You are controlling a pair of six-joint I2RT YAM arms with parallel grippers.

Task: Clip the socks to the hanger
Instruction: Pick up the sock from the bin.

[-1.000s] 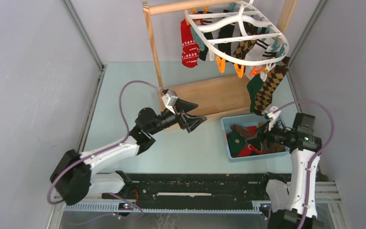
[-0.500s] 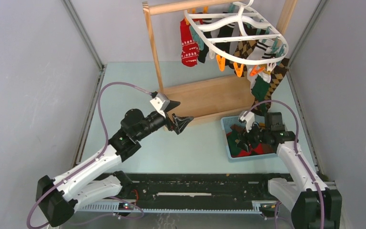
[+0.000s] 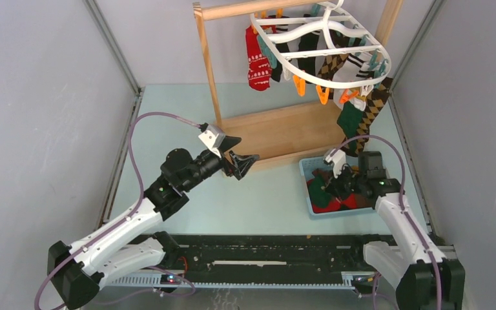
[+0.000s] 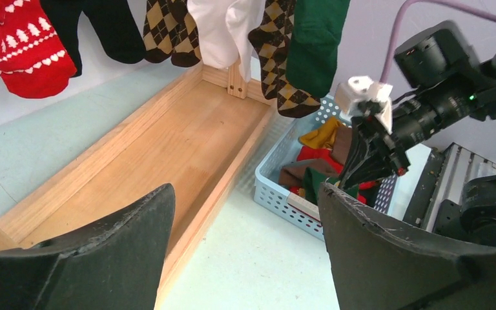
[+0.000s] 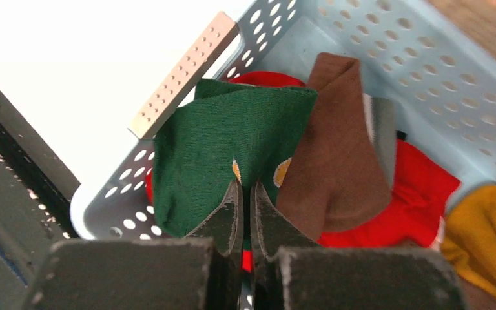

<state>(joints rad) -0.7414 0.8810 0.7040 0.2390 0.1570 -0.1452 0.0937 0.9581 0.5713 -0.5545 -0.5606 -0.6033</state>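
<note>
Grey walls point(image 3: 51, 97) enclosed a pale table point(image 3: 258, 200).

**Right gripper.** The right gripper point(image 5: 246, 194) was pressed together on a fold of the green sock point(image 5: 200, 148), inside the basket point(image 5: 426, 77) on the table's right side. The fingertips met at the sock's edge, just beside the brown sock point(image 5: 342, 148), which the green one overlapped. A red sock point(image 5: 420, 187) lay beneath both.

**Hazards, as judged:**
1. Thin grip. Only a small fold appeared to be caught. On lifting, the fabric could slide out and the sock could fall back.
2. Double pick. If the brown sock's edge was also pinched, both socks would rise together and foul the clipping.
3. Basket drag. Socks lay tangled in a light basket, so a snagged sock could tip or shift it.

**Hanger.** The hanger point(image 3: 339, 84) hung from the rack point(image 3: 284, 132) beyond the basket and well above it, with several socks already clipped. The orange clips point(image 3: 323, 95) at its near rim seemed free. The frame hung loose, so a push from the sock could swing a clip away.

**Left gripper.** The left gripper point(image 3: 242, 163) was spread wide and empty, above the table beside the rack's base and well apart from the hanger. If it were to open a clip late, the sock could miss the clip.
</note>
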